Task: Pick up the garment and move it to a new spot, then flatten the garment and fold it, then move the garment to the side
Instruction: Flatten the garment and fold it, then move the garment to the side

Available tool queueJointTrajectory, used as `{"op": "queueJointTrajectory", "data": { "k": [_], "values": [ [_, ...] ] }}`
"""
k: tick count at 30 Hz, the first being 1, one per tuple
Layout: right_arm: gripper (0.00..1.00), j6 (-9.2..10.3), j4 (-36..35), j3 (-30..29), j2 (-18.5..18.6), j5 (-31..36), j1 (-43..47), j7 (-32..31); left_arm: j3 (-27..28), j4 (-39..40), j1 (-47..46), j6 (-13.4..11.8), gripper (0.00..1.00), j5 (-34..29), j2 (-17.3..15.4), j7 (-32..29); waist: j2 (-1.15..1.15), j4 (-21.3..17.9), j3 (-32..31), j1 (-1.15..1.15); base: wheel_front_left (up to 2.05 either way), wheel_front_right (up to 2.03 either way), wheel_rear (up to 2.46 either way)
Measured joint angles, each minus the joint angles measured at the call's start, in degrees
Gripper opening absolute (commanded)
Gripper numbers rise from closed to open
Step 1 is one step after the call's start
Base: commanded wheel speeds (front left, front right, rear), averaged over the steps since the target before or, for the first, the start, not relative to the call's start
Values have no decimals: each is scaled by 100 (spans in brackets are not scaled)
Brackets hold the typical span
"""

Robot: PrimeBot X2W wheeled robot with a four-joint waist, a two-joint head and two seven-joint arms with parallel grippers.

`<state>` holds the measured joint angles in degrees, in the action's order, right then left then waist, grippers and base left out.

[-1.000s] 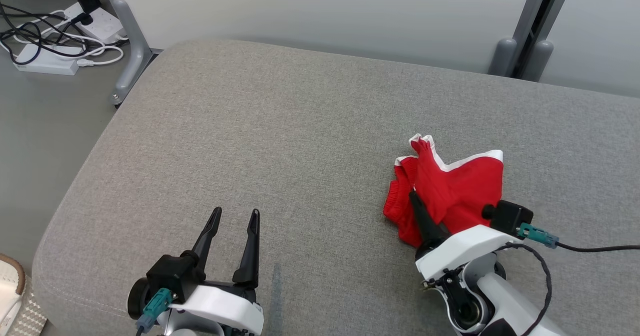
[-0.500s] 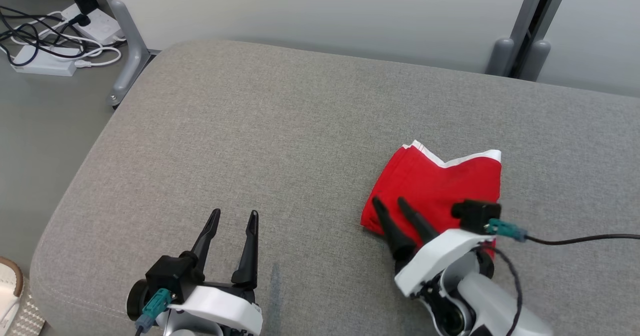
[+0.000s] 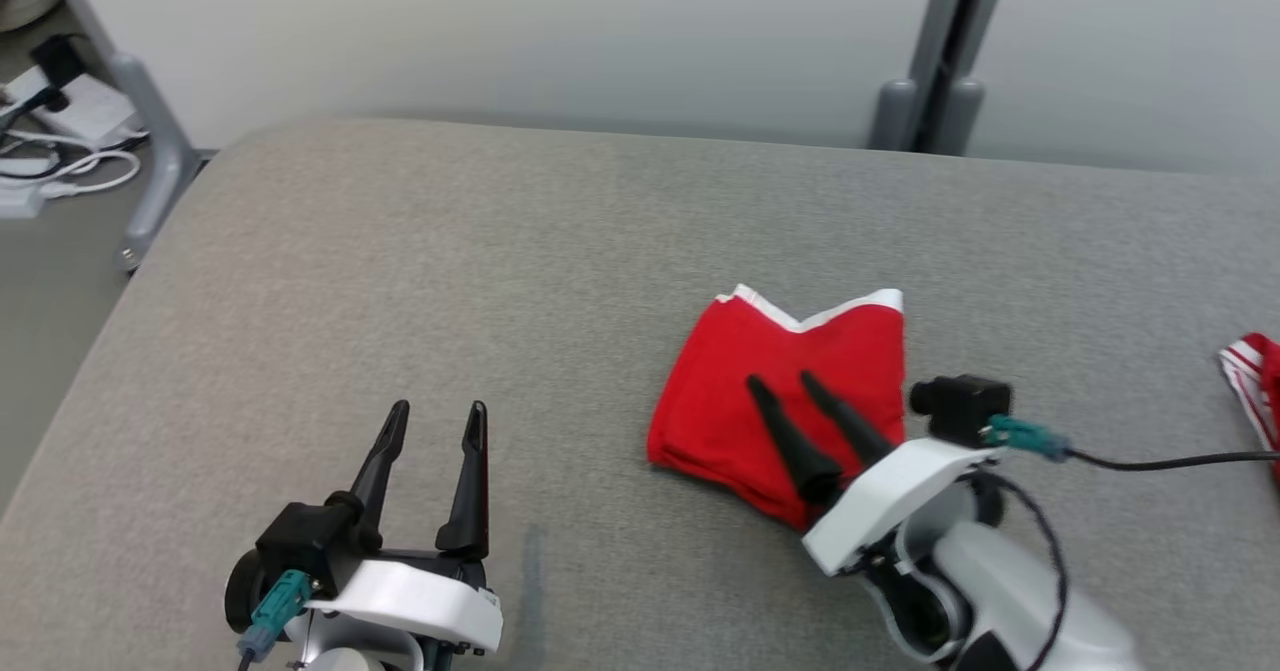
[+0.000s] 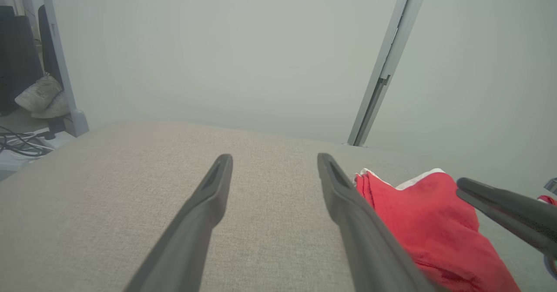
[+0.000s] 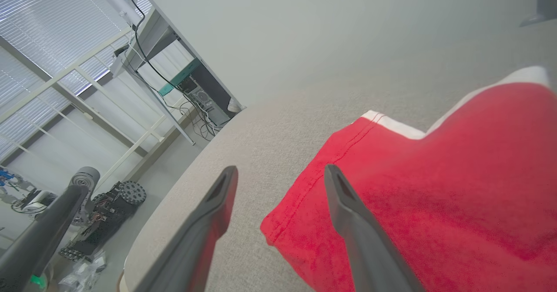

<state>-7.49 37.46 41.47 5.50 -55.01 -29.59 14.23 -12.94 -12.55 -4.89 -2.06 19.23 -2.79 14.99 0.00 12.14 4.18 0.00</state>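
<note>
right end effector (image 3: 779,379): released, fingers spread with nothing pinched between them. It's sitting over the near half of the garment. Can't tell if the tips actually touch the cloth.
garment (image 3: 720,391): red with white trim, folded into a flattish wedge. It lies on the surface right under and just ahead of the right end effector's tips, with the white-edged end out beyond them.
right wrist view: one finger is over red cloth and the other is over bare grey just off the garment's stitched edge.
left end effector (image 3: 438,408): also released, fingers wide and empty, over bare surface. The garment is off to its right and not touching it.
left wrist view: the garment shows just past its right-hand finger, and a finger of the other arm pokes in beyond that.
surface (image 3: 500,251): grey woven fabric, padded, with rounded corners.
striped cloth (image 3: 1255,371): a red-and-white bit way out to the right of the right end effector, cut off at the picture's edge and well apart from the garment.
cables (image 3: 50,141): a white tangle on the floor, far ahead-left of the left end effector.
</note>
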Motion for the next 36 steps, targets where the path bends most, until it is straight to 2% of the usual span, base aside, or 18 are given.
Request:
{"op": "queueJointTrajectory", "data": {
  "k": [3,7,10,15,19,28,36],
  "values": [
    [100,0,-168,-300,372,431,-12,49,71,64,-1,1,100,1,0,0,0,-219,-27,0,0,0,0],
    [100,0,-479,-979,639,847,170,68,171,147,-8,5,100,-18,0,0,0,-494,-42,0,0,0,0],
    [100,0,-860,-1564,839,1560,363,75,280,250,-21,4,100,-27,-3,0,0,-687,-34,0,0,0,0],
    [100,0,-1505,-2602,655,2431,1035,76,367,366,-22,7,100,-80,-2,0,0,-960,-9,0,0,0,0],
    [100,0,-1954,-3129,407,3009,1458,76,376,433,-21,5,100,-108,-2,0,0,-1115,41,0,0,0,0],
    [100,0,-2161,-3328,111,3434,1790,76,303,449,5,-11,100,-141,-2,0,0,-1258,164,0,0,0,0],
    [100,0,-2058,-3340,62,3366,1817,73,202,408,3,5,100,-159,-2,0,0,-1196,204,0,0,0,0]
  ]
}}
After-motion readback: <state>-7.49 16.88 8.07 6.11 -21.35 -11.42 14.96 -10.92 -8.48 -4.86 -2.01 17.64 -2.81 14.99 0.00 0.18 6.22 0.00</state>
